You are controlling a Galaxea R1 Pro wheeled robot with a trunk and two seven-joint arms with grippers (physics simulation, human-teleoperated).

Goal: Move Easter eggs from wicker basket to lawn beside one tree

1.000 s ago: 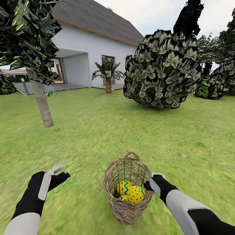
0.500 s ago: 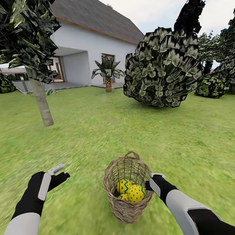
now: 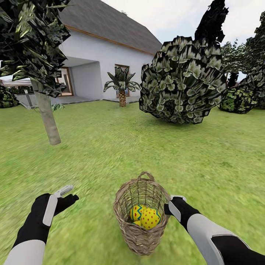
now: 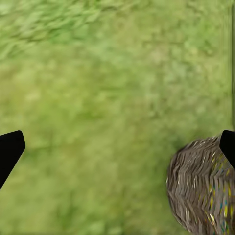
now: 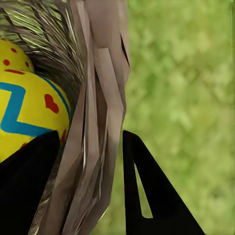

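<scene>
The right gripper (image 3: 170, 206) is seen at the rim of the wicker basket (image 3: 140, 235), its jaws set astride the wall, one finger inside beside the Easter eggs (image 3: 146, 217); whether the rim is pinched cannot be told. The left gripper (image 3: 68, 195) is held wide open and empty over the lawn (image 3: 110, 154). Farther off, a pale-trunked tree (image 3: 47, 117) is seen at left.

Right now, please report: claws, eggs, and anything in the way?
Left claw open, empty, over grass. Right claw astride the basket rim, one finger inside, one outside. Eggs in the basket. Nothing in the way.
</scene>
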